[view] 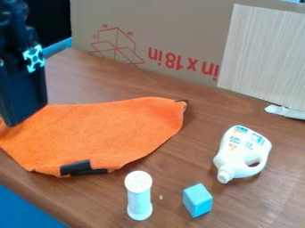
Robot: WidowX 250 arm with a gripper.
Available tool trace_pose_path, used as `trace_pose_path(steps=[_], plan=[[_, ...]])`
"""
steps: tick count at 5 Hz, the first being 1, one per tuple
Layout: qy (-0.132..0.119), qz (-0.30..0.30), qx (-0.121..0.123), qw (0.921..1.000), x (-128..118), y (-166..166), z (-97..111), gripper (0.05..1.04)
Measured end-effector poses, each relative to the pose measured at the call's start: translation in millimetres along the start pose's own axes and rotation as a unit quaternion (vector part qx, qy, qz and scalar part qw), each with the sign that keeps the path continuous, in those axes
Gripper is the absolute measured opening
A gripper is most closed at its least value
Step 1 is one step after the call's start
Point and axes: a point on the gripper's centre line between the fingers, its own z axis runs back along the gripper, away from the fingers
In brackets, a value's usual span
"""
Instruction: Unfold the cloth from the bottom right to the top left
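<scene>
The black robot gripper [24, 91] hangs at the left edge of the view, over the orange fabric cloth [113, 129]; whether it is open or closed, I cannot tell. The cloth lies on the brown wooden table [256, 209], beginning beneath and beside the gripper in the view and spreading out to its right. Its far right corner, well apart from the gripper, bears a small dark tab [182, 102], and a black patch [76, 168] sits on its near edge, below and to the right of the gripper.

Farther off in that same direction, just beyond the cloth's near edge, is a white cylindrical shaker [139, 202] with a perforated top. Next along, farther right of the gripper, comes a light blue block [197, 200], near the shaker but not touching it. Farther right still, a white plastic jug-shaped bottle [244, 149] lies with its cap toward the camera. Behind the gripper and to its right stand a brown cardboard box [179, 22] with red print and a pale wood-grain panel [268, 53].
</scene>
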Motion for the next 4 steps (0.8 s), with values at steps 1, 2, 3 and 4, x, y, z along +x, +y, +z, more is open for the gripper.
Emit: trace_pose_path(steps=[1,2,3,4], plan=[[0.003,-0.01,0.0,0.9999,-2.6,0.5,-3.7,0.999],[-0.015,-0.045,0.013,0.9988,-7.7,24.0,-28.3,0.999],[-0.04,-0.118,0.024,0.9919,-11.5,39.7,-52.6,0.999],[-0.069,-0.199,0.059,0.9759,-10.0,54.6,-77.0,0.999]])
